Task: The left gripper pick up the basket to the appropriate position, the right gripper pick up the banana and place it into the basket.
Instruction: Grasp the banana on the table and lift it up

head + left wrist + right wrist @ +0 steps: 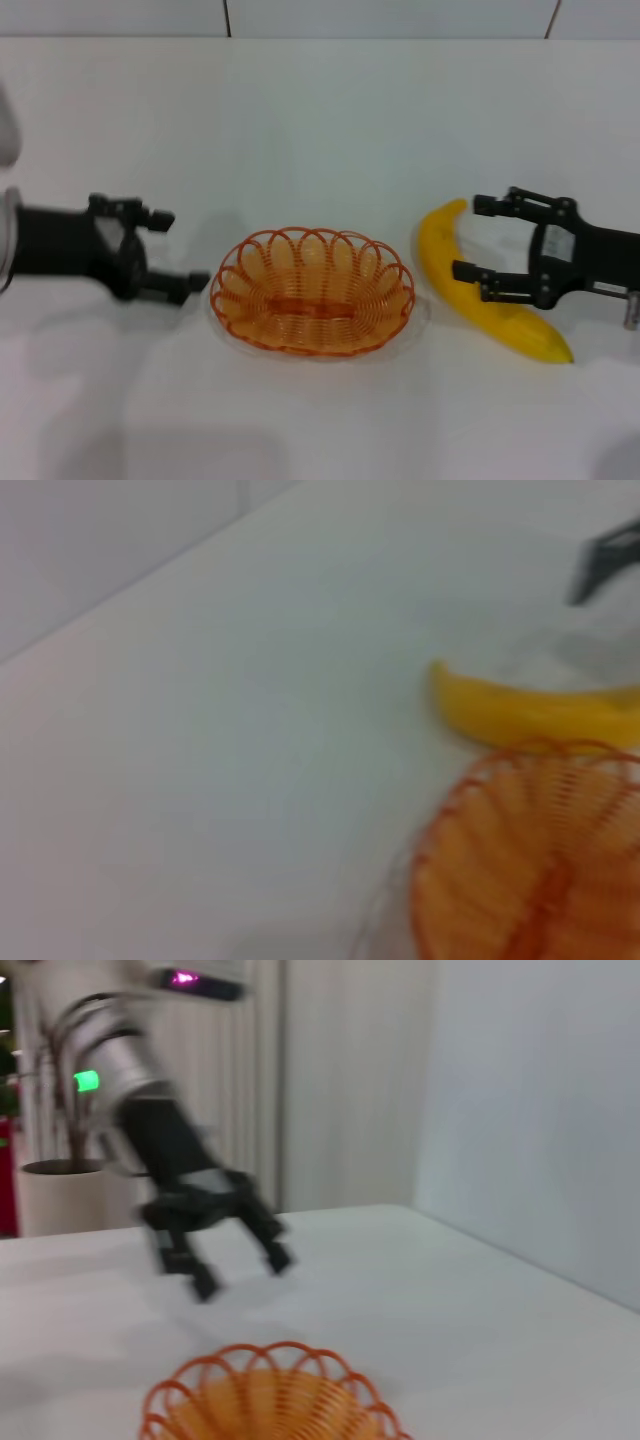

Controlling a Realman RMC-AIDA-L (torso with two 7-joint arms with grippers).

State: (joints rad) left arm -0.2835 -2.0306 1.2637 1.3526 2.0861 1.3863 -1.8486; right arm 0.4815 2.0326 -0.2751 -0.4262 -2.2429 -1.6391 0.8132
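The orange wire basket (250, 272) sits on the white table, centre front. Just left of its rim my left gripper (177, 251) hovers open, apart from the basket. The yellow banana (442, 250) lies to the right of the basket. My right gripper (468, 238) is open over the banana's far half, its near finger crossing the fruit; whether it touches is unclear. The left wrist view shows the basket (470, 780), the banana (520, 715) and part of the right gripper (605, 565). The right wrist view shows the basket (270, 1352) with the open left gripper (243, 1272) beyond it.
The white table (320, 120) stretches back to a tiled wall. A potted plant (55, 1185) and curtains stand beyond the table's left side in the right wrist view.
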